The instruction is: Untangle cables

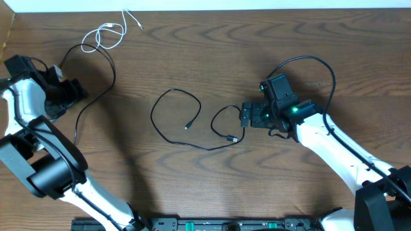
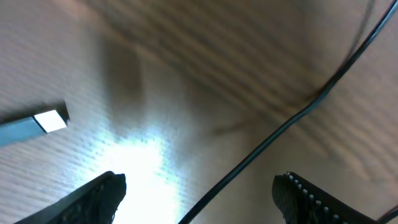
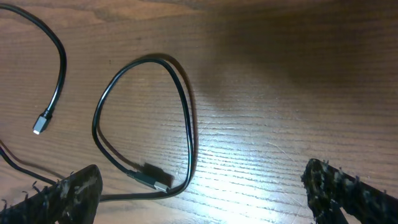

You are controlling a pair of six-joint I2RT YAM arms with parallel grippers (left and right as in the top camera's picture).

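The left gripper point(image 2: 199, 182), fingers apart, is straddling the long thin black cable point(image 2: 292, 118) running diagonally between them on the brown wooden bench point(image 1: 212, 58), while the right gripper point(image 3: 202, 171), also apart, is facing the second black cable point(image 3: 186, 112), looped just ahead, and the thin white cable point(image 1: 106, 35) is lying nearer the left arm.

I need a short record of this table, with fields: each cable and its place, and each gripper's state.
white cable: far left of table, looped
left black cable: from white cable's loop toward near edge
middle black cable: table centre, loose loops, apart from others
left gripper: open, left black cable seen between its fingers
right gripper: open, empty, over middle black cable's plug
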